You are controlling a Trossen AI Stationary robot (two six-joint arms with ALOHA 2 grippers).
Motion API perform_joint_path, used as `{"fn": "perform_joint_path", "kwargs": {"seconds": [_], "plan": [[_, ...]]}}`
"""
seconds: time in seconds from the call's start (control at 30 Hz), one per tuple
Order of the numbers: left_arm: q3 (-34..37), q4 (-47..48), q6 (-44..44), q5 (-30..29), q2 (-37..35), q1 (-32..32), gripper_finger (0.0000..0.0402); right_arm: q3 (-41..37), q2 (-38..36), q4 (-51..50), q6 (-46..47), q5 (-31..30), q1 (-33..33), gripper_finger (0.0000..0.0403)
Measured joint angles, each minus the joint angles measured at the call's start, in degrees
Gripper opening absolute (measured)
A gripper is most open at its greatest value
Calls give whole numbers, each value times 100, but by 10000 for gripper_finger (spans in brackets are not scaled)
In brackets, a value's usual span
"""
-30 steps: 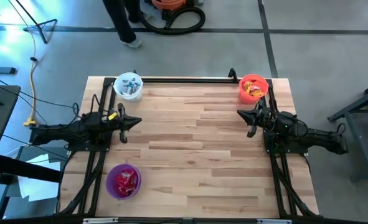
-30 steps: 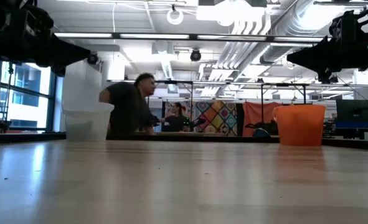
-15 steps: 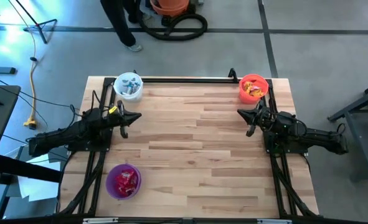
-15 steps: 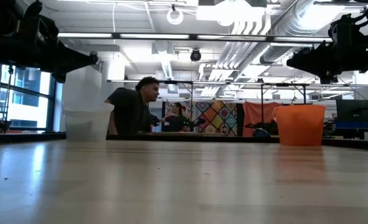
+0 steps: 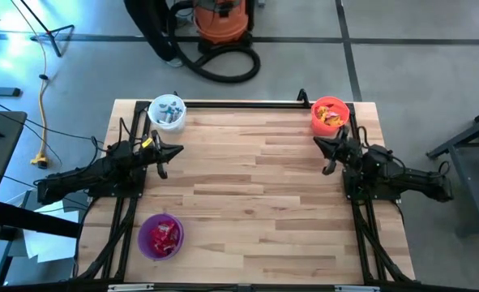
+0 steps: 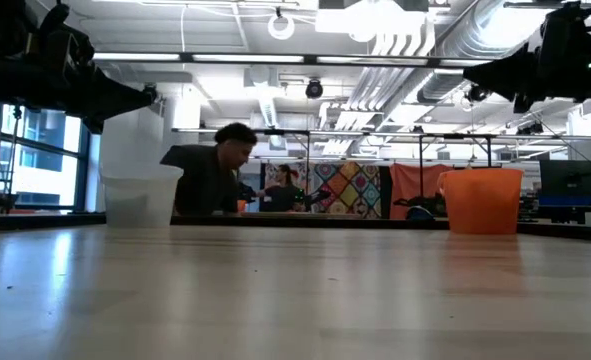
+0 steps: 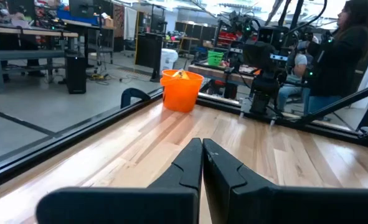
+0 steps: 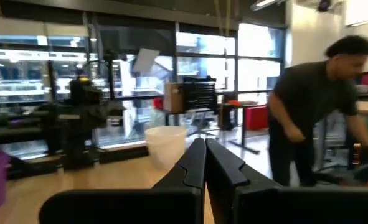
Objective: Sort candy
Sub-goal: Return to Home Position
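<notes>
3 buckets hold the candy (image 5: 169, 113): the white bucket (image 5: 152, 108), the orange bucket (image 5: 313, 114) far across the worktop (image 5: 247, 186) from it, the purple bucket (image 5: 143, 235) well down its side. Near the white bucket hovers the left tool (image 5: 174, 152), far from it the right tool (image 5: 320, 146); both pinched together, empty. Best to withdraw high, clearing rims.

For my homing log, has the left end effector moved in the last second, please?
Yes: the left end effector shifted slightly toward the white bucket.
</notes>
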State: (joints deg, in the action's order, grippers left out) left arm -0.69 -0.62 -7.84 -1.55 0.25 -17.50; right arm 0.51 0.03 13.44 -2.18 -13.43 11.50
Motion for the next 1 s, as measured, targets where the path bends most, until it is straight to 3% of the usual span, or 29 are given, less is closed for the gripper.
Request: {"fn": "perform_joint_path", "kwargs": {"seconds": [0.2,0.43,1.0], "plan": [[0,4,-70,7,15,0,0,0,1,-41,173,188,139,0],[0,15,-623,23,176,0,0,0,12,-1028,811,-241,139,0],[0,9,-660,25,177,0,0,15,39,-1083,1118,-244,139,0]]}}
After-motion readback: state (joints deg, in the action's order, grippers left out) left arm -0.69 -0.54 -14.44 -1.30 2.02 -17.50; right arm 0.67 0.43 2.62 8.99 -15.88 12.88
